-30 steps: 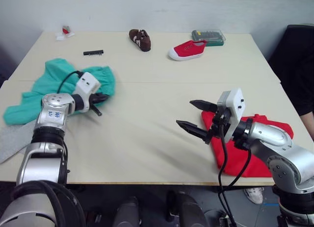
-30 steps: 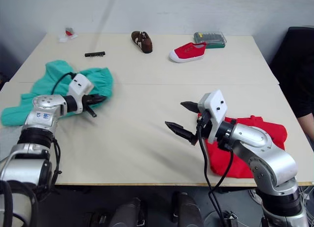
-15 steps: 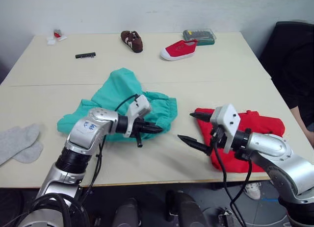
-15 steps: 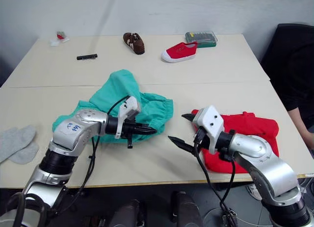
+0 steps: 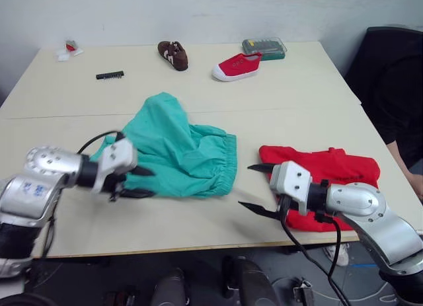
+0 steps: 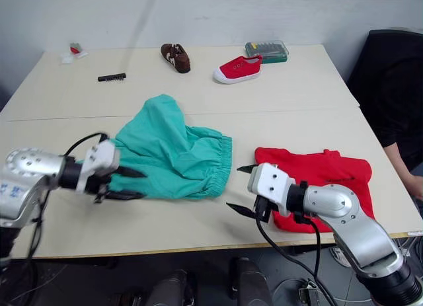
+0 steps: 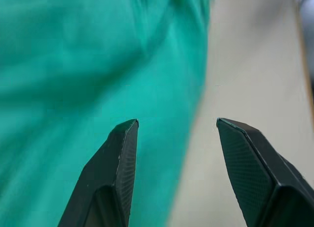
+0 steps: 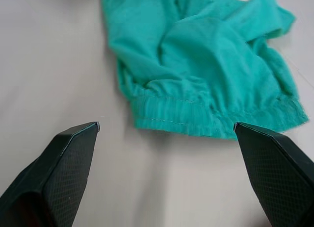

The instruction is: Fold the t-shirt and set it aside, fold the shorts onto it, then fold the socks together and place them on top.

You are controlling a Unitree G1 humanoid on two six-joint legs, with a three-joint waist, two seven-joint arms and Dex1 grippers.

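At lower left, left gripper (image 5: 137, 182): jaws apart, above the shorts (image 5: 178, 151) edge.
Right gripper (image 5: 258, 188): jaws apart, empty (beside the t-shirt (image 5: 330, 184)).
Progress: you've folded and parked the t-shirt at right; shorts lie unfolded at centre; socks remain.

Red short-sleeved cloth t-shirt (image 5: 334, 180): near edge at 6 o'clock hidden behind the right arm.
Teal cloth shorts (image 7: 88, 75): blurred in the left wrist view, cut off at 9 o'clock.
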